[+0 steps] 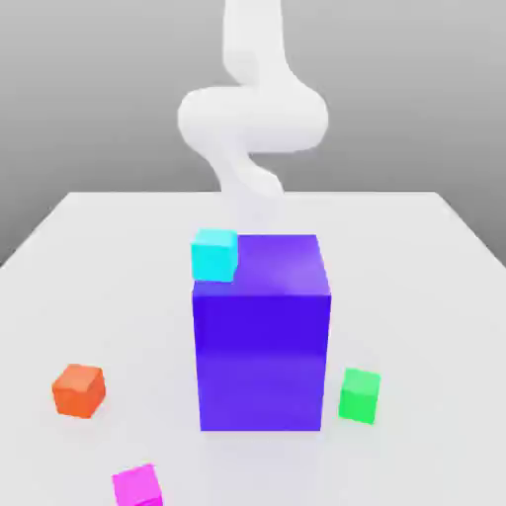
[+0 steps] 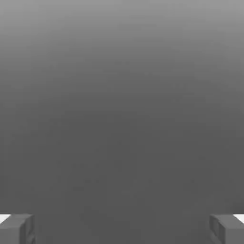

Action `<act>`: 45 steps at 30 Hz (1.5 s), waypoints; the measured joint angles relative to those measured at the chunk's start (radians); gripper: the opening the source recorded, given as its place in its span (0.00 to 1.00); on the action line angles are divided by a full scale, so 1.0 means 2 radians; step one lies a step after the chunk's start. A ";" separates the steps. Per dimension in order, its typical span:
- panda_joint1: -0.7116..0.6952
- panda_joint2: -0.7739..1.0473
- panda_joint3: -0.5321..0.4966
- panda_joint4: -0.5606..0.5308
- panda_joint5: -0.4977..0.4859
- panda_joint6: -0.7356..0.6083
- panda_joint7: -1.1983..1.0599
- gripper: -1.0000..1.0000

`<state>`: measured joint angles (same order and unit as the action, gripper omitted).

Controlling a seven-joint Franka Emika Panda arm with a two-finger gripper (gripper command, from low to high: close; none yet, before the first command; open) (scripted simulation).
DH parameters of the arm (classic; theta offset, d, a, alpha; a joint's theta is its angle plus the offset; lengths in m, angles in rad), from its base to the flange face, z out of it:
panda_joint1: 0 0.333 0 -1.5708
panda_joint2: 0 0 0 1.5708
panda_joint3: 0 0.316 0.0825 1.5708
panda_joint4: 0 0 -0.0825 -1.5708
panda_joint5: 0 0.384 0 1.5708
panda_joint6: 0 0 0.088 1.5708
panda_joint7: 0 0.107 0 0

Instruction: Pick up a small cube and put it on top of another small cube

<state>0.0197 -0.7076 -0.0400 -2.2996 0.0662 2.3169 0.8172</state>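
Observation:
The small magenta cube (image 1: 136, 485) lies on the white table (image 1: 99, 257) at the near edge, toward the exterior view's left. The small bright green cube (image 1: 360, 395) rests on the table just to the right of the big blue-purple block (image 1: 262, 336), apart from it. My white arm (image 1: 252, 119) rises behind the block, far from both cubes. In the hand view my gripper (image 2: 122, 229) is open, its two grey fingertips (image 2: 16, 229) spread wide with nothing between them and plain grey background beyond.
A small cyan cube (image 1: 214, 254) sits by the big block's upper left corner. A small orange cube (image 1: 78, 389) lies on the table to the left, beyond the magenta one. The tall block stands between the arm and the near cubes.

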 joint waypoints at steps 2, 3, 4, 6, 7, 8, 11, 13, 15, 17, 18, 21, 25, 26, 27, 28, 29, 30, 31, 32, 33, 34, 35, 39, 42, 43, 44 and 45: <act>0.007 0.039 -0.015 0.000 0.028 0.007 0.008 0.50; 0.010 0.058 -0.022 0.000 0.041 0.010 0.011 0.50; 0.013 0.077 -0.028 0.001 0.053 0.013 0.015 0.50; 0.017 0.115 -0.038 0.001 0.077 0.019 0.024 0.50; 0.018 0.134 -0.042 0.001 0.089 0.021 0.029 0.50; 0.019 0.152 -0.046 0.002 0.100 0.024 0.033 0.50; 0.020 0.208 -0.054 0.002 0.130 0.033 0.051 0.50; 0.018 0.245 -0.057 0.002 0.146 0.040 0.065 0.50; 0.017 0.280 -0.060 0.002 0.159 0.048 0.082 0.50; 0.014 0.314 -0.062 0.002 0.167 0.057 0.101 0.50; 0.013 0.331 -0.063 0.001 0.170 0.062 0.112 0.50; 0.009 0.379 -0.066 -0.001 0.171 0.080 0.149 0.50; 0.010 0.437 -0.079 -0.005 0.159 0.107 0.207 0.50; 0.012 0.450 -0.084 -0.006 0.153 0.115 0.224 0.50; 0.014 0.463 -0.090 -0.007 0.147 0.122 0.241 0.50; 0.017 0.476 -0.097 -0.008 0.139 0.130 0.259 0.50; 0.021 0.488 -0.105 -0.010 0.132 0.138 0.276 0.50; 0.025 0.499 -0.113 -0.011 0.123 0.146 0.295 0.50; 0.030 0.510 -0.123 -0.013 0.113 0.153 0.314 0.50; 0.036 0.520 -0.135 -0.014 0.103 0.161 0.334 0.50; 0.038 0.534 -0.138 -0.013 0.102 0.171 0.341 0.50; 0.035 0.550 -0.135 -0.010 0.107 0.183 0.341 0.50; 0.030 0.566 -0.128 -0.006 0.115 0.196 0.337 0.50; 0.010 0.612 -0.104 0.004 0.140 0.229 0.320 0.00; 0.010 0.612 -0.104 0.005 0.140 0.230 0.320 0.00; 0.010 0.612 -0.104 0.005 0.140 0.230 0.320 0.00; 0.008 0.618 -0.102 0.006 0.142 0.233 0.318 0.00; 0.011 0.611 -0.106 0.004 0.139 0.229 0.321 0.00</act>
<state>0.0426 0.5141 -0.2514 -2.2912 0.3435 2.7745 1.4594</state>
